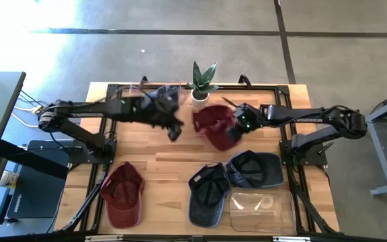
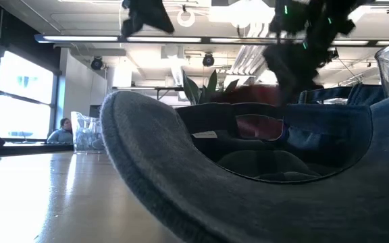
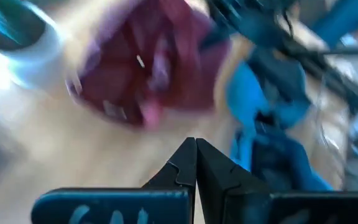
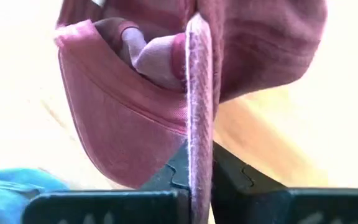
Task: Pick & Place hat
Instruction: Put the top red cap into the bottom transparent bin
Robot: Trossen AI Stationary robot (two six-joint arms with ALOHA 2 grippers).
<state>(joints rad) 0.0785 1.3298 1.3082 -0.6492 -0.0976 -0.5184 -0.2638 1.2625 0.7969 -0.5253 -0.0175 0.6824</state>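
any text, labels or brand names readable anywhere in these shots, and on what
None can be read.
Pale marks on the left gripper body in the left wrist view: too blurred to read.
Small white tag inside the red hat clamped in the right gripper: too blurred to read.
White label inside the dark blue hat in the low view: too small to read.

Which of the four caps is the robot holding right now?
The red cap by the plant, pinched by the right pincer. The other red cap and both blue caps lie loose, nearer the front.
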